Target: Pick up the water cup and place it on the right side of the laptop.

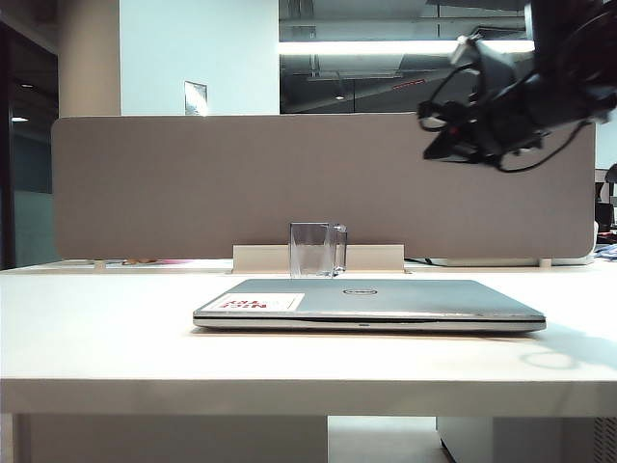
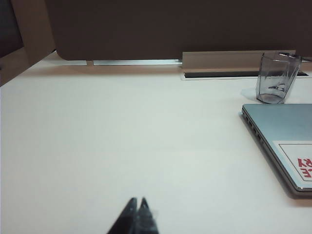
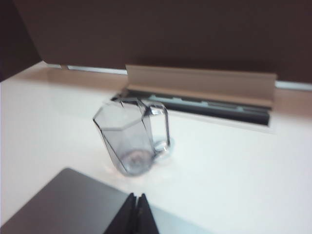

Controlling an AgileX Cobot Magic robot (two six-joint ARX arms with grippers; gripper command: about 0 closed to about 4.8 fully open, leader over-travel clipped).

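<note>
Nearest you on the bench [image 1: 96, 338] lies the laptop [image 1: 371, 301], lid shut, sticker toward its left end. Your left gripper [image 2: 137, 207] sits low over bare bench off the laptop's left side, its fingers pressed together and empty, well apart from anything. Just behind the laptop, near the middle of its back edge, the water cup [image 1: 315, 250] stands upright on the bench, handle toward the right, in front of the cable flap [image 3: 200, 85] and the grey partition [image 1: 193, 183]. Your right gripper [image 3: 138, 207] hangs high above the laptop's right end, fingers closed tip to tip with nothing between them, aimed nearly level toward the cup. You're in the approach step; the cup hasn't been touched. Next you'll likely need to spread those right fingers wide before descending, then come in over the laptop's back edge and close on the cup's body or handle. Watch the clear faceted walls: they may slip, and the laptop sits very near.
</note>
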